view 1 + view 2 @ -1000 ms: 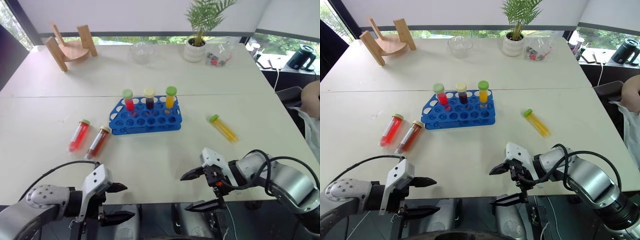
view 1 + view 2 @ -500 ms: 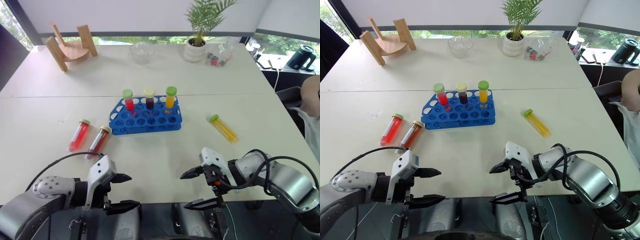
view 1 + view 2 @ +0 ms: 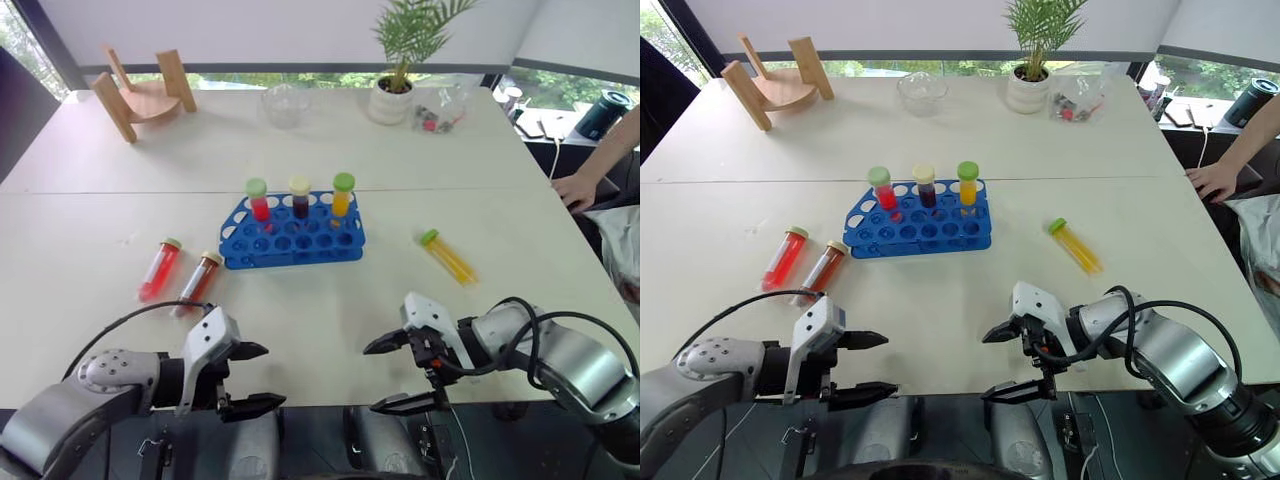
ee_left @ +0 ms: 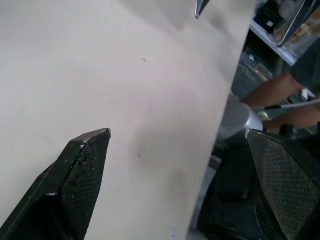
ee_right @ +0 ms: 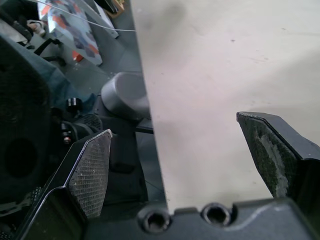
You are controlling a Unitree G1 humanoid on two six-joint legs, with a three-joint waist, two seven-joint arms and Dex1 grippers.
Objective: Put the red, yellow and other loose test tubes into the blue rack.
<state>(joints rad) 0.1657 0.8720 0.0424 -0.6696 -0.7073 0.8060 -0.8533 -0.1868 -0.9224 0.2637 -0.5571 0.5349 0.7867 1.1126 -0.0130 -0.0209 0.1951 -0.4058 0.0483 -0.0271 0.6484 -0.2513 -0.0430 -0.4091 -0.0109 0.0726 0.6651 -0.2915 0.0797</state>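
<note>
Left hand (image 3: 249,377) wide open, empty, at near table (image 3: 330,310) edge; right hand (image 3: 388,373) likewise. Advance left hand to red tube (image 3: 159,269) lying just beside brown tube (image 3: 199,281), left of blue rack (image 3: 291,234). Grip mid-body, clear of neighbour. Yellow tube (image 3: 447,256) lies right of rack.

Both arms are silver-grey metal with looping black cables, each end effector (image 3: 248,377) a white housing carrying two black, cross-hatched fingers (image 4: 82,165), screw holes visible.
</note>
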